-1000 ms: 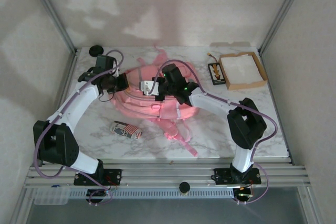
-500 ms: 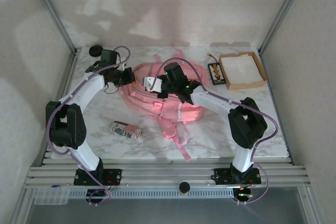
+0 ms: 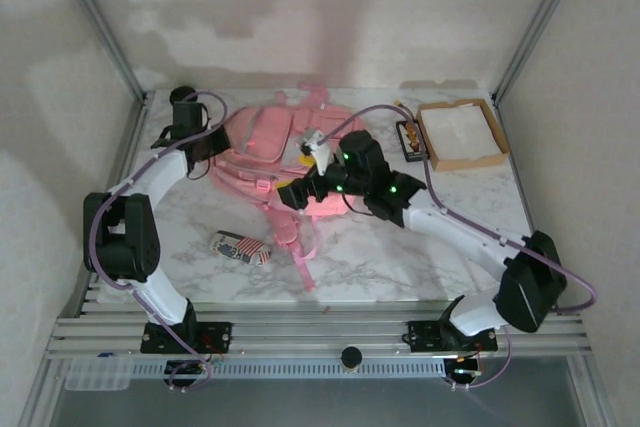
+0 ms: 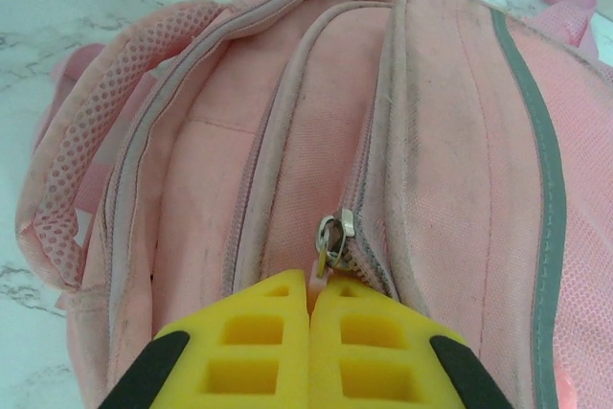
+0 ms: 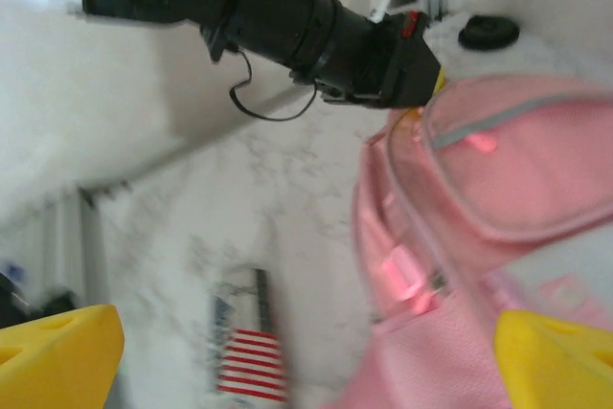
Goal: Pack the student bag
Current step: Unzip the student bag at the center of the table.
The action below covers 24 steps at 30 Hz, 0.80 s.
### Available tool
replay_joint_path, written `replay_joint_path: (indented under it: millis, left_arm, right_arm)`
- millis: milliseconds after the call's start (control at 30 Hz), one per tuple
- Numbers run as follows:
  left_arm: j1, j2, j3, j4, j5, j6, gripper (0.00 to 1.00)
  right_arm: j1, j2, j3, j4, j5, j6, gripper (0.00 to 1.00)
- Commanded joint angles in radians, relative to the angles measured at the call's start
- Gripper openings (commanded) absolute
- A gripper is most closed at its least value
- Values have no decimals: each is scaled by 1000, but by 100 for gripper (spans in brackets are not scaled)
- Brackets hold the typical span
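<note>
A white marble worktop (image 3: 380, 267) inside a white-walled cell framed in aluminium, seen from the overhead camera as I run two arms from afar. The pink bag (image 3: 262, 139) lies toward the back, left of centre, its straps (image 3: 300, 257) trailing toward the near edge. My left pincer (image 3: 207, 144) sits at the bag's left end. Its wrist camera shows the yellow fingers (image 4: 249, 342) pressed together, clamped on the zip pull (image 4: 329, 237) of a zip running between two pink panels. A grey stripe (image 4: 548, 198) marks the panel to the right and pink mesh (image 4: 81, 189) covers the side beyond it. My right pincer (image 3: 292, 194) hangs over the bag's near side, about mid-worktop, its arm stretched in from the near right corner. From its wrist camera the two yellow fingertips (image 5: 57, 352) stand at opposite bottom corners of the view, spread wide with nothing between them. Whether it touches the fabric I cannot tell. That blurred view looks along the bag toward the left arm's black wrist (image 5: 316, 31). A small striped case (image 3: 240, 247) lies on the marble off the bag's near left side, apart from it. A shallow cardboard box (image 3: 462, 134), white inside, sits at the back right corner, with a small black item (image 3: 410, 140) just beside its left wall, too small to make out. A black round object (image 3: 183, 95) rests in the back left corner.
</note>
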State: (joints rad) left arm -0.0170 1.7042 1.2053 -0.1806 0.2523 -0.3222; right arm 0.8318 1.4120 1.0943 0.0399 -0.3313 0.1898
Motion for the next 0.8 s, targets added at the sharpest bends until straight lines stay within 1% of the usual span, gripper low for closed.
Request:
replay_joint_path:
  millis: [0, 33, 100, 133, 167, 267, 367, 433, 500, 533, 600, 633, 700, 733, 767]
  left_arm:
    - [-17, -41, -26, 47, -36, -41, 0]
    - [-24, -53, -36, 42, -33, -45, 0]
    - [-35, -78, -62, 36, -29, -49, 0]
    - [-41, -93, -72, 24, -27, -49, 0]
    - [-47, -107, -80, 10, -28, -49, 0]
    - [-71, -149, -114, -14, -29, -57, 0]
    - [-122, -202, -170, -13, -3, -98, 0]
    - [-189, -229, -194, -40, -2, -128, 0]
    - [-258, -265, -217, -43, -4, -183, 0]
    - [-298, -288, -225, -36, 6, -219, 0]
    - [-391, -319, -244, -2, -11, -280, 0]
    - [-438, -320, -250, 29, -13, -308, 0]
    - [-517, -291, -238, 63, -30, -371, 0]
    - [-547, -265, -225, 81, -34, -392, 0]
    - [-573, -243, -205, 82, -45, -401, 0]
  right_arm:
    - [-4, 26, -139, 125, 42, 502, 99]
    - [-3, 51, -155, 150, 34, 552, 99]
    - [-6, 120, -161, 136, 29, 649, 99]
    - [-13, 153, -162, 135, 27, 677, 99]
    - [-20, 176, -163, 130, 50, 691, 99]
    - [-82, 243, -114, 100, 93, 690, 99]
    - [-200, 326, -6, 35, 152, 620, 99]
    - [-302, 394, 82, 33, 143, 568, 99]
    - [-395, 463, 186, -8, 83, 535, 99]
    - [-434, 473, 223, -34, 70, 524, 99]
    - [-478, 439, 240, -53, 71, 492, 99]
    - [-493, 421, 256, -97, 59, 473, 99]
    - [-499, 394, 285, -247, 49, 437, 99]
    - [-497, 358, 253, -292, 42, 446, 99]
    - [-498, 315, 205, -296, 19, 477, 99]
